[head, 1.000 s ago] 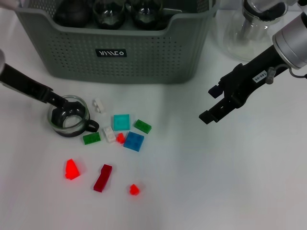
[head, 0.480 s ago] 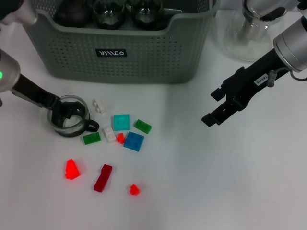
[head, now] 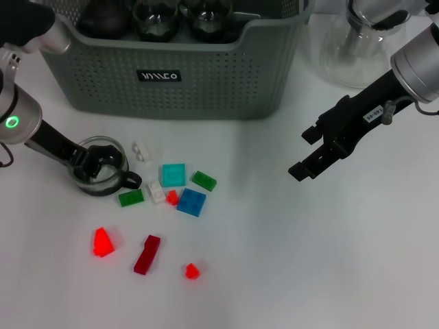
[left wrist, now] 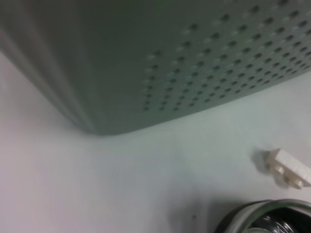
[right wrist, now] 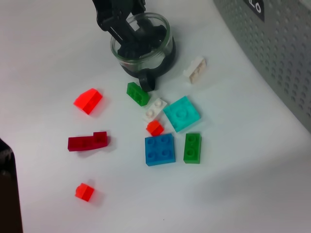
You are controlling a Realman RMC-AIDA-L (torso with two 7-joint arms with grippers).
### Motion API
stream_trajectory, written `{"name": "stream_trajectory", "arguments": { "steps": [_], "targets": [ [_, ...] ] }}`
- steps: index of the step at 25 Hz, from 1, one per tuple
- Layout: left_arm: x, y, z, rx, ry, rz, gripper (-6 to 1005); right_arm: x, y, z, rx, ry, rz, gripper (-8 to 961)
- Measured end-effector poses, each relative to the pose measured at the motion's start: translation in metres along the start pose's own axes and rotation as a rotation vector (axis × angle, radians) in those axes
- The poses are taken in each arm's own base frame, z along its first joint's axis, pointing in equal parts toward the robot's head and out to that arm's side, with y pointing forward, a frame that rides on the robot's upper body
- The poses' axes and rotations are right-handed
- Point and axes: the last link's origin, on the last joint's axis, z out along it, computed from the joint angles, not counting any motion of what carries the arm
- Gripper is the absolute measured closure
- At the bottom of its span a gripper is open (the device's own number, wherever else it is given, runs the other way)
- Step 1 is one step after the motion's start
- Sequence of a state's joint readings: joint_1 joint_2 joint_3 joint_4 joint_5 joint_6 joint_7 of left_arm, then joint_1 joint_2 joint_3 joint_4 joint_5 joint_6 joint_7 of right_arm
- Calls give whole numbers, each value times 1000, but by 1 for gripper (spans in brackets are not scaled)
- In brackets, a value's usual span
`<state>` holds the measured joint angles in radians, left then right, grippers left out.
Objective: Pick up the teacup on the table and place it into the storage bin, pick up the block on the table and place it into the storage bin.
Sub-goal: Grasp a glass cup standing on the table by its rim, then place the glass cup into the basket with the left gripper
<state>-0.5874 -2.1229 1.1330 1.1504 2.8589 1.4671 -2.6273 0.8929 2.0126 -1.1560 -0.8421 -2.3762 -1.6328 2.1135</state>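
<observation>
A: Where do we stand with the teacup (head: 100, 173)?

B: Our left gripper (head: 90, 164) is down in its mouth, one finger inside the glass and one outside, straddling the rim opposite the handle. We are not clamped on the wall yet; the jaws are still closing.

A: How will it handle?

B: We judge it light but rigid, slick and breakable. The rim wall is our hold; the handle is too small for us.

A: And the drop-off?

B: The storage bin (head: 206, 82) stands just beyond the gripper, with dark round vessels already inside, so we should set down gently.

A: The surface around us?

B: The white table (head: 288, 260) has loose blocks just beside the cup: a green block (head: 131, 198) near the handle and a white block (head: 141, 151). Our right gripper (head: 309, 152) hangs well apart, jaws spread.
</observation>
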Motion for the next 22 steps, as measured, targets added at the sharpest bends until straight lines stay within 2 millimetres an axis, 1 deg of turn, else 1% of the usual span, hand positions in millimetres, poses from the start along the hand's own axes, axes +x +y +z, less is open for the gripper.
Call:
{"name": "stream_trajectory", "arguments": {
  "steps": [8,13,14,19,22],
  "targets": [
    [0,-3,0,30,35,1,518,0,0,0,1,-1,3,7],
    [1,-5,-4,42,53,-1,754,0,0,0,2,0,3,7],
    [1,-5,-6,42,55,0,786,0,0,0,2,-1,3,7],
    [1,-4,-23,45,68,9,947,0,0,0,1,-2,2,7],
    [-3,-2,-41,9,78,17,947,0,0,0,1,-2,1,7]
  ]
}}
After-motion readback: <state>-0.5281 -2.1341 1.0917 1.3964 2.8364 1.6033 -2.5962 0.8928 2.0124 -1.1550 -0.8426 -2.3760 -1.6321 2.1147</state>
